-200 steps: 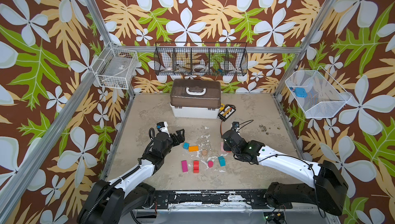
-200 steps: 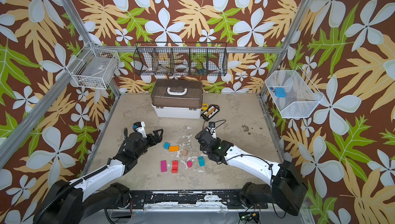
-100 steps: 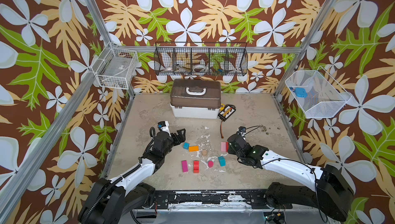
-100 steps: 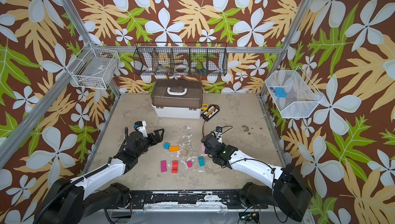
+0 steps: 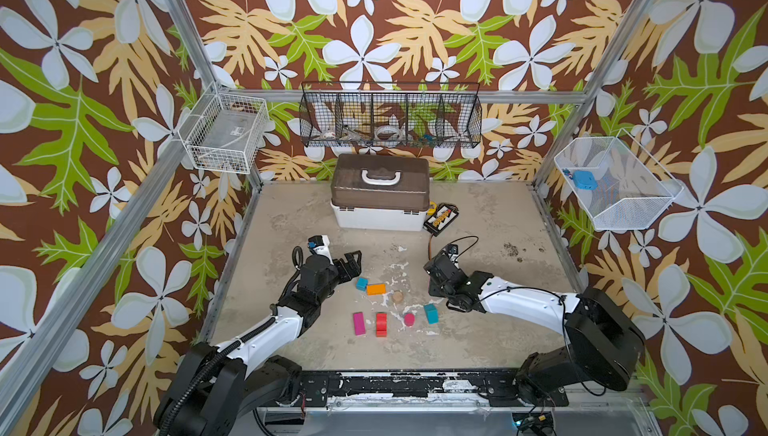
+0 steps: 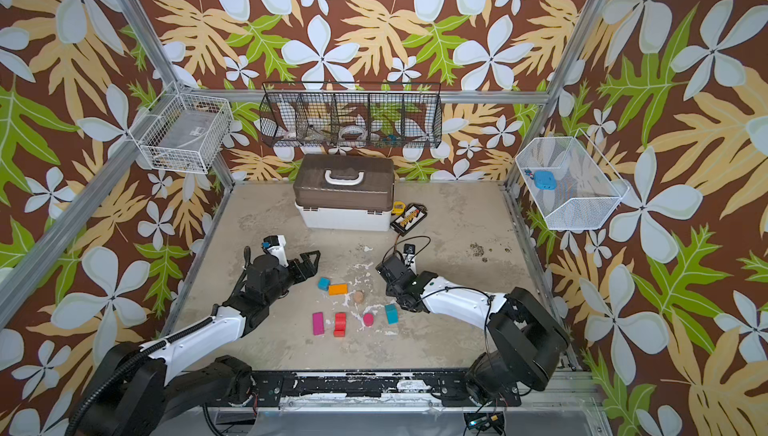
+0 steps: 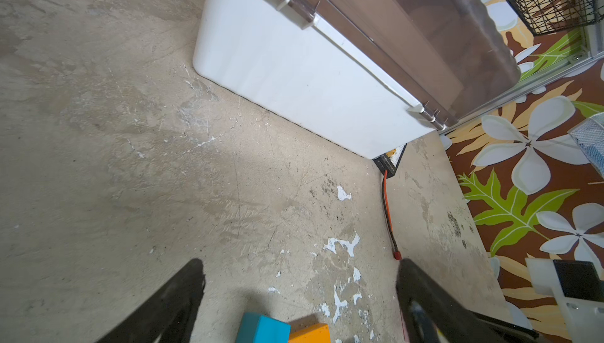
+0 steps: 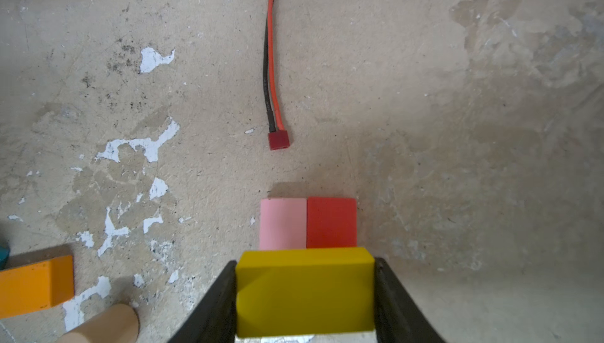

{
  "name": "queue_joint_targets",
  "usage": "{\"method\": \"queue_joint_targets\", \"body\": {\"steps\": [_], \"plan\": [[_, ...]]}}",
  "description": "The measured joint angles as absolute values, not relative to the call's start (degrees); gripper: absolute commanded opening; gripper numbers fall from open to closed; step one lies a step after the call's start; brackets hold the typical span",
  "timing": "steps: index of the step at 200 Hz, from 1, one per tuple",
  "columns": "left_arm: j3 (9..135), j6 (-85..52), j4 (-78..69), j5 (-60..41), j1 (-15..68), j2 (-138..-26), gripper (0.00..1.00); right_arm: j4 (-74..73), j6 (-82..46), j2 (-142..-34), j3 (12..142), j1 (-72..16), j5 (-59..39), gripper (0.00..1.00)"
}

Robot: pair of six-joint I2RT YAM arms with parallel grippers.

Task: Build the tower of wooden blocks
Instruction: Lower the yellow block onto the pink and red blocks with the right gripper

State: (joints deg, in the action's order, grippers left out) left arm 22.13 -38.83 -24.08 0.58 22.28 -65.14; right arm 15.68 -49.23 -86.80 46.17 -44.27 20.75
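My right gripper is shut on a yellow block, held over the near ends of a pink block and a red block that lie side by side on the floor; I cannot tell whether it touches them. In both top views this gripper hides them. My left gripper stands open and empty just short of a teal cube and an orange block. A tan cylinder, magenta bar, red block, magenta cylinder and teal block lie loose.
A white box with a brown lid stands at the back. Beside it lies a black and yellow pack, and its red-and-black wire ends just beyond the pink block. Wire baskets hang on the walls.
My right gripper has come down with the yellow block and now covers the pink block in the top views. The left gripper has stayed still and its jaws have stayed open.
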Motion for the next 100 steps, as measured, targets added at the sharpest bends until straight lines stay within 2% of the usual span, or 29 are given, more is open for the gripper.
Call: {"method": "queue_joint_targets", "body": {"steps": [19,100], "plan": [[22.26,-38.85,-24.1,0.56,22.28,-65.41,0.93,15.94,-49.04,-88.23,46.92,-44.27,20.95,0.47],[22.61,-38.85,-24.14,-0.3,22.28,-66.48,0.92,17.1,-47.68,-91.94,48.84,-44.03,22.74,0.5]]}}
